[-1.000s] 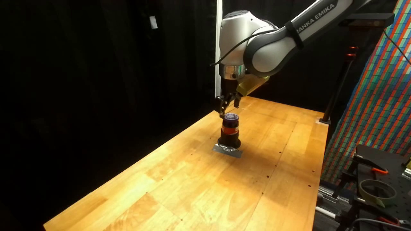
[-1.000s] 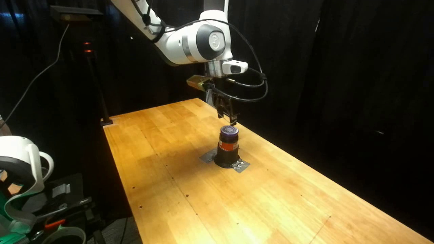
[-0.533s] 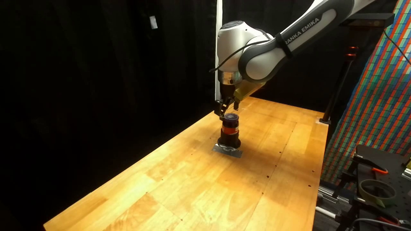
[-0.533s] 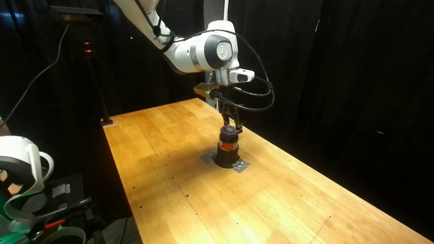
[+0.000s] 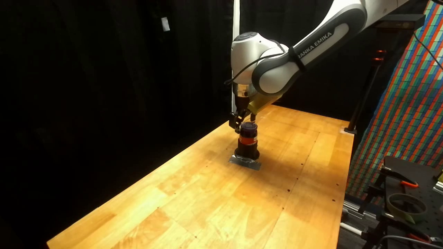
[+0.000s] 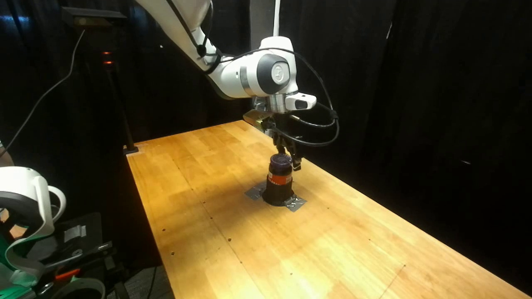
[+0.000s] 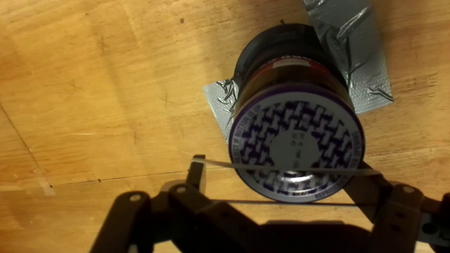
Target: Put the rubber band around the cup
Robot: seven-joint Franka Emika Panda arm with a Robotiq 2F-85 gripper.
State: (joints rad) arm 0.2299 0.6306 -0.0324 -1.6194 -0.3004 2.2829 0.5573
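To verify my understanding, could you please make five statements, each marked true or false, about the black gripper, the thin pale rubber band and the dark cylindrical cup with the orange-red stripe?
1. The thin pale rubber band is stretched between both fingers of the black gripper. True.
2. The gripper's fingers are pressed together. False: they stand apart.
3. The dark striped cup stands upright. True.
4. Shiny grey tape is stuck at the cup's foot. True.
5. The band encircles the cup. False: in the wrist view, one strand passes across the round lid.
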